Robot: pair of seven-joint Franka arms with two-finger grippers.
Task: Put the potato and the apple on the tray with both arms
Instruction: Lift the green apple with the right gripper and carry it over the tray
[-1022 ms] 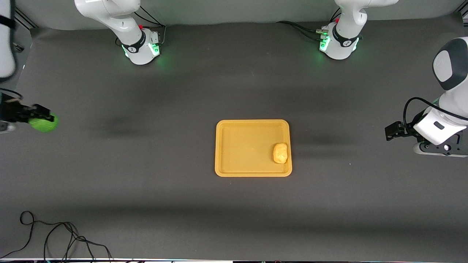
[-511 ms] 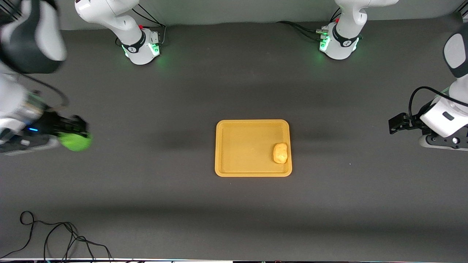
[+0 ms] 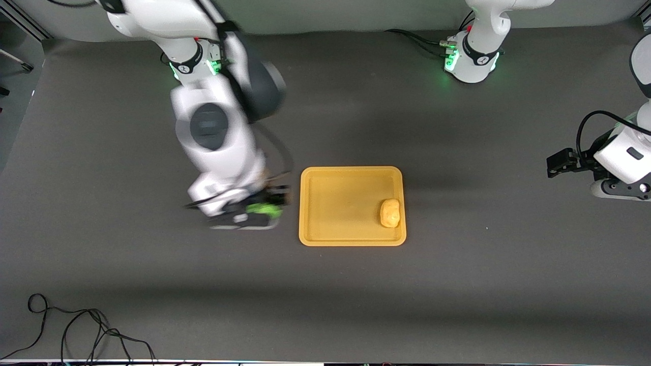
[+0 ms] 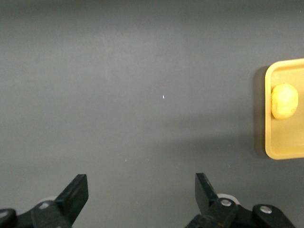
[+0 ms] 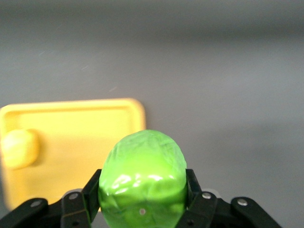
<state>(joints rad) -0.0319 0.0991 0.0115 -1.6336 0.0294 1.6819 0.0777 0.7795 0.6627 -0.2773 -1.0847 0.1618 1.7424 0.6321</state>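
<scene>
Right claw (image 3: pixel 269 207) is up over the tabletop (image 3: pixel 152 284) just beside the tray (image 3: pixel 325 239), at the right arm's end of it, pinching the apple (image 5: pixel 142 173) squarely across its middle. That fruit looks smooth, rounded and probably light, so a grip at its widest part should stop it squirting out. The potato (image 3: pixel 390 212) lies in the tray by the rim toward the left arm's end. Left claw (image 3: pixel 559 165) waits with fingers spread wide, holding nothing, over the tabletop well apart from the tray.
</scene>
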